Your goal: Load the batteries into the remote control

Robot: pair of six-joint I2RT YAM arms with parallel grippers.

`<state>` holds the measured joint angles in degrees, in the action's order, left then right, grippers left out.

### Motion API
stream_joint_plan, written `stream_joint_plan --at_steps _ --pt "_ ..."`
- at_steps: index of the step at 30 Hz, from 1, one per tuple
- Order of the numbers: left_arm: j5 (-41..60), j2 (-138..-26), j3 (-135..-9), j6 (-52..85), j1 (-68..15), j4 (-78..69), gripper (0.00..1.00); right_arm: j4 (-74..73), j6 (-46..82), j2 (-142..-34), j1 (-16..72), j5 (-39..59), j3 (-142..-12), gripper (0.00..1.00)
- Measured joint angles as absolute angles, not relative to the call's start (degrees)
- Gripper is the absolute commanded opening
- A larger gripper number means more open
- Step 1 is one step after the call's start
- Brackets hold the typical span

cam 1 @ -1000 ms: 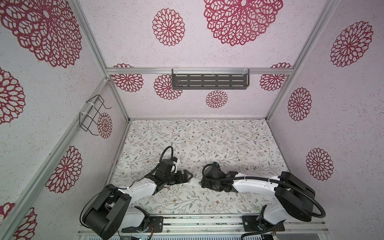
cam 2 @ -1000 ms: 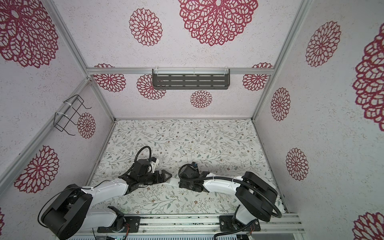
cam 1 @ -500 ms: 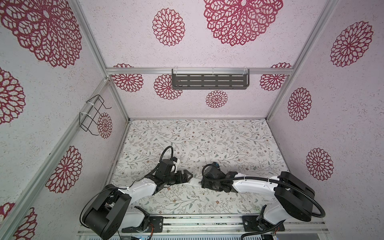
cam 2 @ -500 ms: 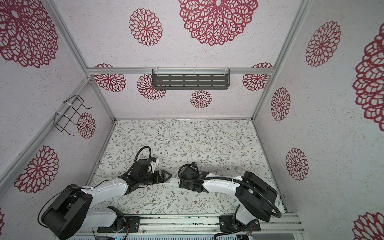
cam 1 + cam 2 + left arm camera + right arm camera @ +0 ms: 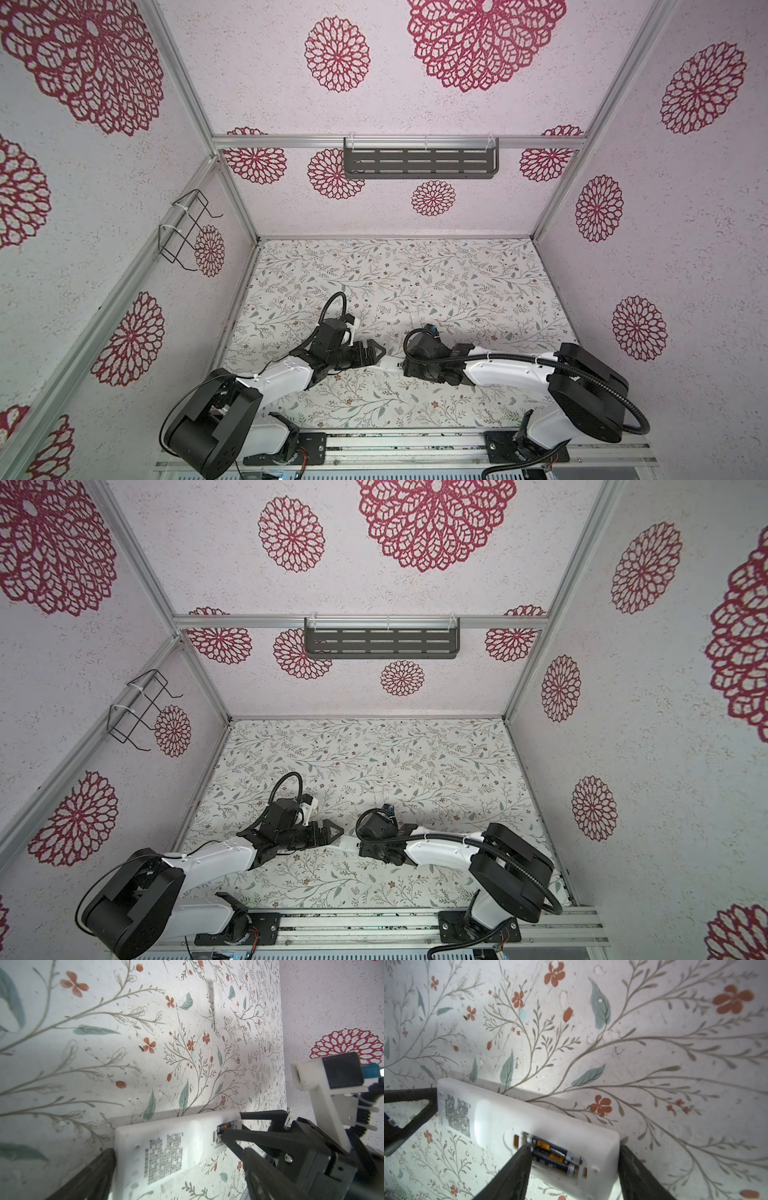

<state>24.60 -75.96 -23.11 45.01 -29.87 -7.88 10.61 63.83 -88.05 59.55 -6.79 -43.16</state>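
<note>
1. Currently the remote control [image 5: 500,1118] lies flat on the table [image 5: 654,1043], label face up, between the two arms, its battery bay uncovered at the right arm's end.
2. Batteries [image 5: 550,1150]: both lie side by side inside the bay, lengthwise along the remote. Fully down on the contacts or not, I cannot tell; a finger hides part of the nearer cell.
3. Right gripper [image 5: 574,1148]: jaws parted, grasping nothing that I can see. One fingertip [image 5: 523,1155] rests on the inner end of the nearer cell; its partner stands just off the corner of the remote's bay end. Pinch or mere touch: not resolvable.
4. Left gripper [image 5: 376,354]: released, jaws wide, holding nothing. One finger [image 5: 409,1095] lies against the remote's opposite short end, apparently as a stop.
5. Step in hand, by my reading: seating the last cell.
6. To do it well: press slowly, downward through the fingertip, near the cell's middle rather than its tip, so the other end does not spring up. Let the left finger brace the far end, otherwise the remote will likely slide or pivot on the smooth table.
7. Watch the outer right finger: squeezing against the corner could tilt the remote.
8. Slim white piece [image 5: 215,1005] lies well apart on the table, possibly the bay cover; wanted next if so.
</note>
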Motion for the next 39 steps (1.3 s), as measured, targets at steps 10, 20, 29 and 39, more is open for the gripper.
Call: stream_joint_plan --at_steps 10,20,29,39 --pt "24.47 -75.96 -23.11 45.06 -29.87 -7.95 0.98 11.88 62.59 -88.95 60.66 -8.56 -44.16 0.68" --pt "24.45 -75.96 -23.11 45.08 -29.87 -7.99 0.98 12.03 61.63 -89.01 60.86 -8.8 -44.66 0.78" --pt "24.84 -75.96 -23.11 45.1 -29.87 -7.99 0.98 11.84 58.89 -87.24 59.61 -8.6 -43.46 0.87" --pt "24.86 -74.54 -23.27 44.82 -29.87 -6.0 0.97 14.96 53.58 -78.85 53.01 -8.8 -39.4 0.93"
